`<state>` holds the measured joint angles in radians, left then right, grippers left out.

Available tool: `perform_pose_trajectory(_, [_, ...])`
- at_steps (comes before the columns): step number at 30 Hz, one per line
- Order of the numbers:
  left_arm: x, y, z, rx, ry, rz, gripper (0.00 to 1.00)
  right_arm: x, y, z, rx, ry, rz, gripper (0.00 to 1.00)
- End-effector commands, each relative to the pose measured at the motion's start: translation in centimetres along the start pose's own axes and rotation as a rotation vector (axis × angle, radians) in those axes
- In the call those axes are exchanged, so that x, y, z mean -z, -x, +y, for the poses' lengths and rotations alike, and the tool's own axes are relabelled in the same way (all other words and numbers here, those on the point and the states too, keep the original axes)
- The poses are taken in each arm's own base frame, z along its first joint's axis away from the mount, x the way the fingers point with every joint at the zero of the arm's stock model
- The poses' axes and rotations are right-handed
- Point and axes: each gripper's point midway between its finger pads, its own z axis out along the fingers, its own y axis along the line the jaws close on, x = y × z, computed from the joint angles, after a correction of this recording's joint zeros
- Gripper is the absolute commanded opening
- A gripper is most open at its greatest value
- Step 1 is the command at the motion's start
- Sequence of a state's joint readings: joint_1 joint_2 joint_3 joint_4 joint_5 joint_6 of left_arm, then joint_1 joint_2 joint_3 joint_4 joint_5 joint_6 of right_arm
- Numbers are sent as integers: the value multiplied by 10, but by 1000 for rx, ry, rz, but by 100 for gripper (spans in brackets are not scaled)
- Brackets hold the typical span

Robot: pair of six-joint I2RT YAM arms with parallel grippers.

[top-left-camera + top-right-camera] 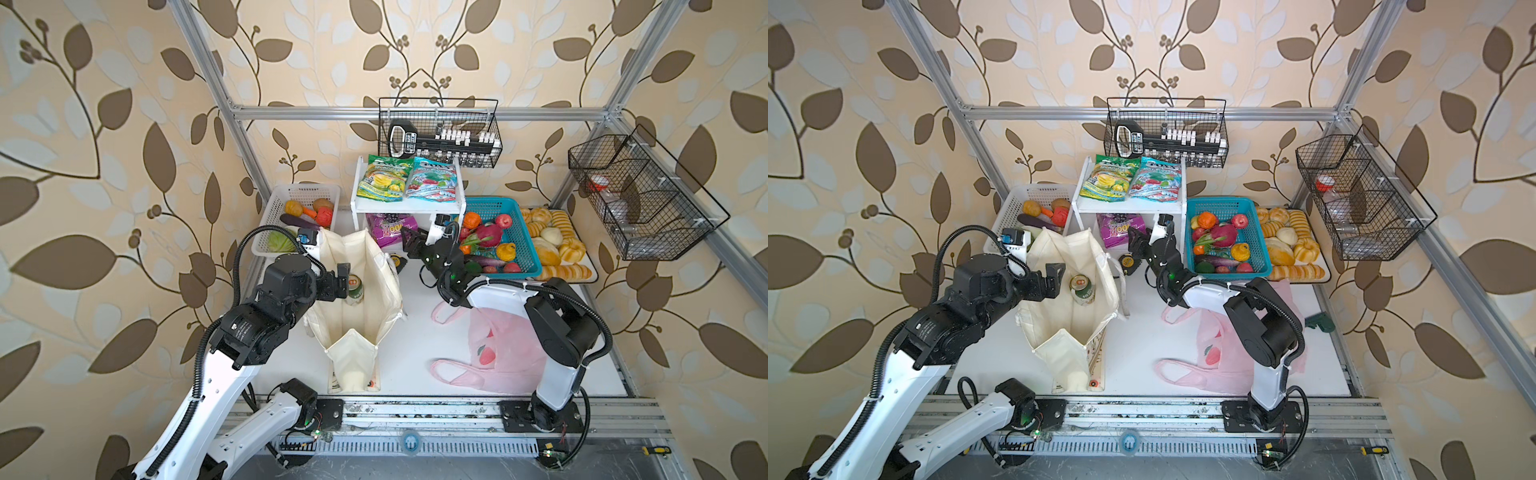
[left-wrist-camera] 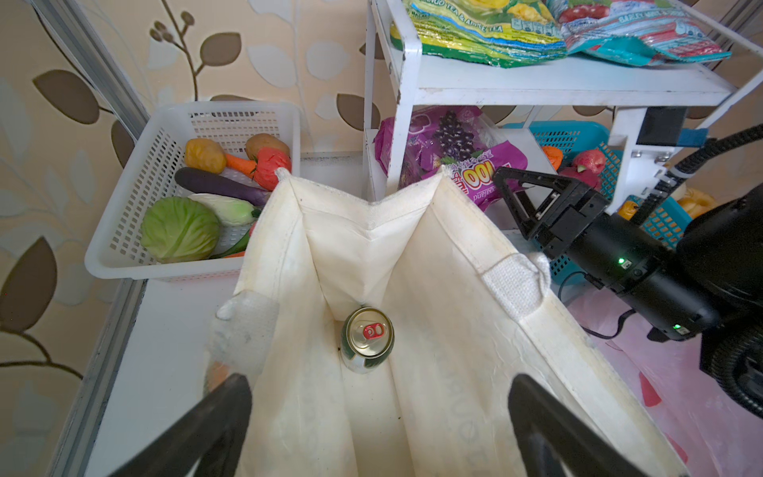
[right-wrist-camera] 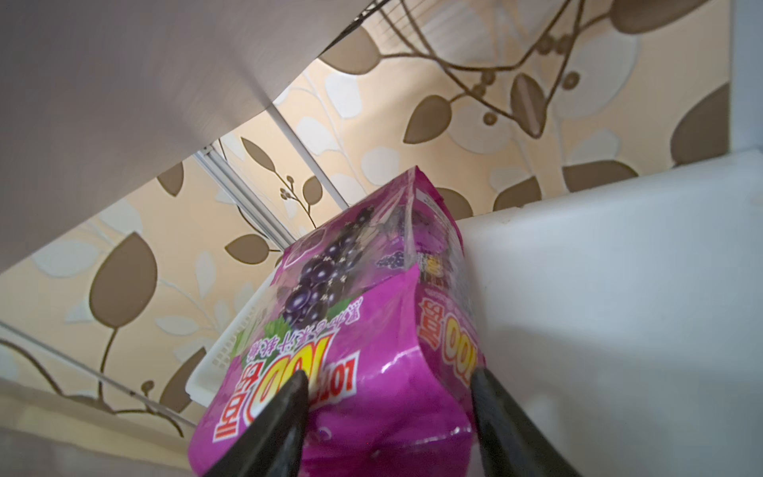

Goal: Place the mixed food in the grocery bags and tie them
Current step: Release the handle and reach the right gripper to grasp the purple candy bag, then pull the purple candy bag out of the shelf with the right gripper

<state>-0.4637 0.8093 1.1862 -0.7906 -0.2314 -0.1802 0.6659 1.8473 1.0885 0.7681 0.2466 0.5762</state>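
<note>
Currently the right gripper point(image 3: 390, 373) straddles the purple snack packet point(image 3: 351, 309).

The drink can point(image 1: 355, 291) stands in the canvas tote point(image 1: 353, 357), left of the plastic bag point(image 1: 498, 353). Behind them, the shelf point(image 1: 400, 205) stands between the vegetable basket point(image 1: 266, 220) and the fruit basket point(image 1: 528, 249), with a grape packet point(image 1: 390, 232) on its lower level.

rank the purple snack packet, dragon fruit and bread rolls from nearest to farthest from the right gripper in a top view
1. purple snack packet, right at the right gripper.
2. dragon fruit, in the blue basket.
3. bread rolls, beyond the basket, far right.
</note>
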Motion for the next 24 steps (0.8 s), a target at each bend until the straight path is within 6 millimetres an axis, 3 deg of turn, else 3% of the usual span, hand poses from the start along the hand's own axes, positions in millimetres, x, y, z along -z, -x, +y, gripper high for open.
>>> perform_pose_trajectory(1, [4, 9, -3, -7, -18, -24, 99, -5, 7, 13, 6, 56, -15, 40])
perform_pose_trajectory(4, [3, 8, -2, -10, -12, -18, 99, 0, 9, 7, -12, 33, -18, 15])
perform_pose_trajectory(7, [3, 4, 0, -5, -4, -7, 99, 8, 11, 9, -7, 22, -8, 0])
perform_pose_trajectory(16, [5, 2, 2, 0, 2, -9, 99, 53, 14, -3, -7, -71, -2, 0])
perform_pose_trajectory(19, [4, 2, 0, -1, -5, -9, 99, 59, 7, -6, -35, -59, 44, 0])
perform_pose_trajectory(21, [3, 2, -1, -2, -9, -5, 99, 62, 6, -7, -55, -48, 64, 11])
perform_pose_trajectory(24, [3, 2, -2, -1, -13, 0, 99, 62, 10, -6, -70, -36, 72, 44])
